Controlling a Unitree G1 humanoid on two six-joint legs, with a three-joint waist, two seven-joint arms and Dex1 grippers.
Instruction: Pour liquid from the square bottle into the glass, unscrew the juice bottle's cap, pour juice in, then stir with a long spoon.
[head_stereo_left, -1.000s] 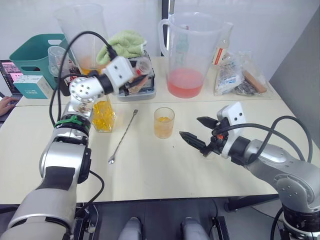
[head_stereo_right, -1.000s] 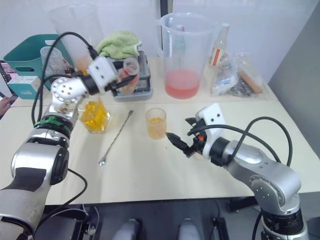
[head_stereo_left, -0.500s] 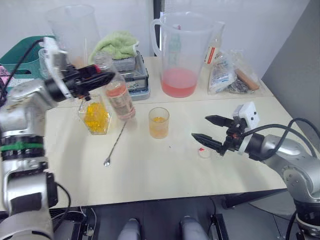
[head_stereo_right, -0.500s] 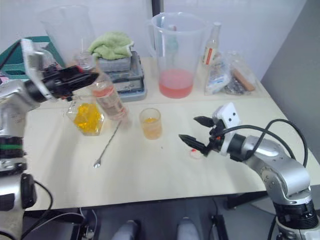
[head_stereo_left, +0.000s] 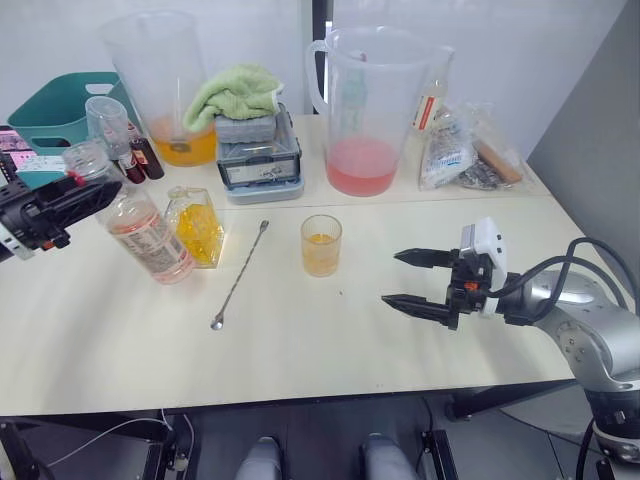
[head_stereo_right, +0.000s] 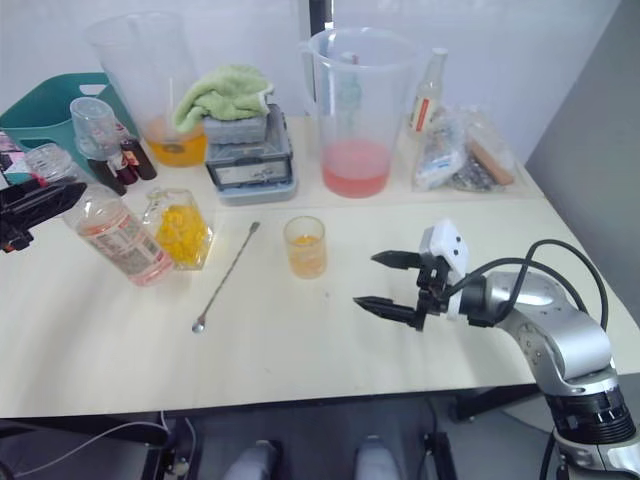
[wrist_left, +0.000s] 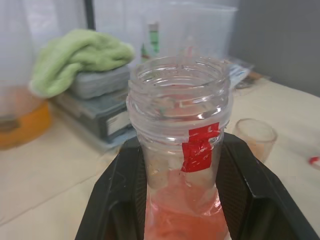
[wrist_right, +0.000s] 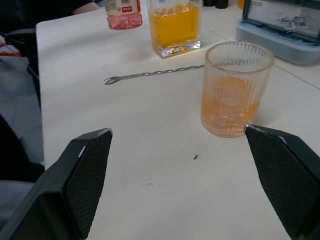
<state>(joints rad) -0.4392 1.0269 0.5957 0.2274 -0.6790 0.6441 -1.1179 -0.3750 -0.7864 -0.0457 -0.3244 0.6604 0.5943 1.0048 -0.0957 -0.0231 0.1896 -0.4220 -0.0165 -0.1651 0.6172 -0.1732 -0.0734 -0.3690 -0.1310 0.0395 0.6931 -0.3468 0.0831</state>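
Note:
My left gripper (head_stereo_left: 100, 190) is shut on the neck of the juice bottle (head_stereo_left: 145, 232) at the table's far left. The bottle leans, holds pink juice, and its mouth (wrist_left: 178, 82) is open with no cap on it. Right beside it stands the square bottle (head_stereo_left: 202, 226) with yellow-orange liquid. The long spoon (head_stereo_left: 240, 274) lies on the table between the square bottle and the glass (head_stereo_left: 321, 244), which holds some orange liquid. My right gripper (head_stereo_left: 390, 277) hovers open to the right of the glass, holding nothing. A small red spot (wrist_left: 314, 160) to the right of the glass may be the cap.
At the back stand a pitcher with orange liquid (head_stereo_left: 165, 85), a pitcher with pink liquid (head_stereo_left: 370, 110), a grey box (head_stereo_left: 258, 155) under a green towel (head_stereo_left: 238, 88), and plastic bags (head_stereo_left: 470, 150). A teal basket (head_stereo_left: 55, 105), a cup and small dark bottles (head_stereo_left: 140, 160) are back left.
My left arm has swung out to the far left and holds the open juice bottle beside the square bottle. The right gripper has drifted slightly right and stays open.

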